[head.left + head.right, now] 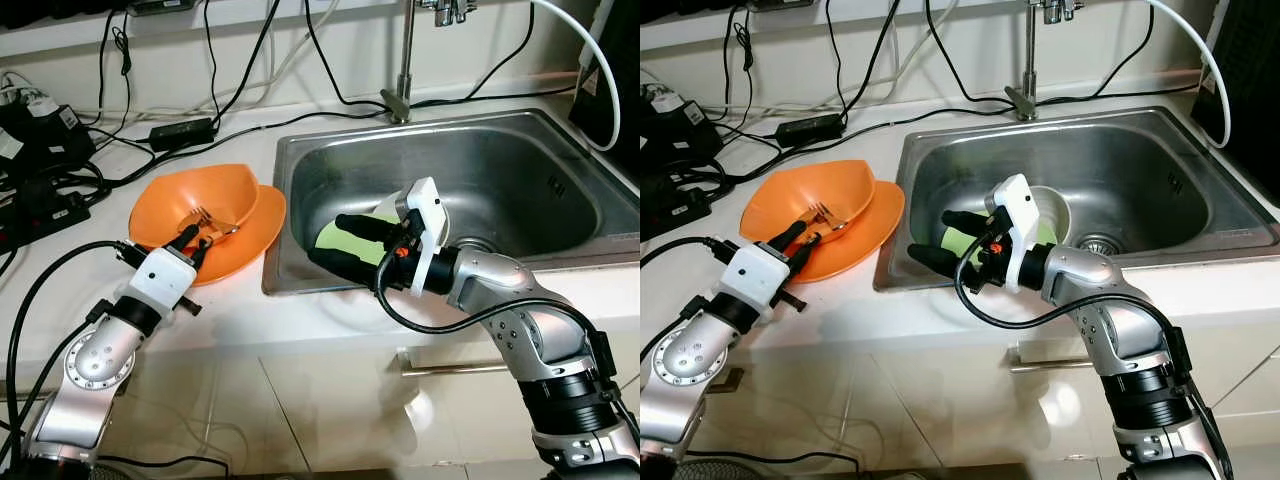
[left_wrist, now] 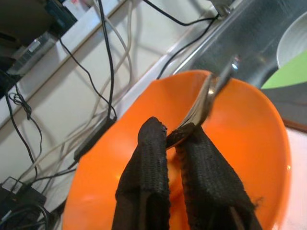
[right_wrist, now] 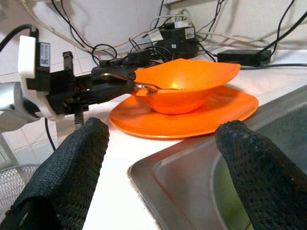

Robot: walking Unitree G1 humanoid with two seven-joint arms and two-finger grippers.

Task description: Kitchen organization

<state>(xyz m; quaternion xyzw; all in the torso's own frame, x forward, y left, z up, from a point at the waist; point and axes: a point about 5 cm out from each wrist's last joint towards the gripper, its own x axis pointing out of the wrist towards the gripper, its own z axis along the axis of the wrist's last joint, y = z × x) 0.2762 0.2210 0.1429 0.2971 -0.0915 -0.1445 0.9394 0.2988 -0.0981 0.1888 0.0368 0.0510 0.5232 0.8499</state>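
An orange bowl (image 1: 205,205) rests on an orange plate (image 1: 255,235) on the white counter, left of the steel sink (image 1: 500,170). My left gripper (image 1: 195,243) is shut on the handle of a metal fork (image 1: 208,218), whose tines lie inside the bowl. The left wrist view has the fork (image 2: 204,100) pinched between the fingertips (image 2: 153,134) above the bowl. My right gripper (image 1: 335,243) stands open over the sink's left side, just above a green plate (image 1: 345,240) and a white bowl (image 1: 1055,212). Nothing is between its fingers (image 3: 72,177).
A faucet (image 1: 403,60) stands behind the sink, with a white hose (image 1: 590,70) to its right. Black cables, a power adapter (image 1: 182,132) and electronics (image 1: 40,150) clutter the counter's back left. The drain (image 1: 1100,243) lies at the sink's bottom. Cabinet doors hang below the counter edge.
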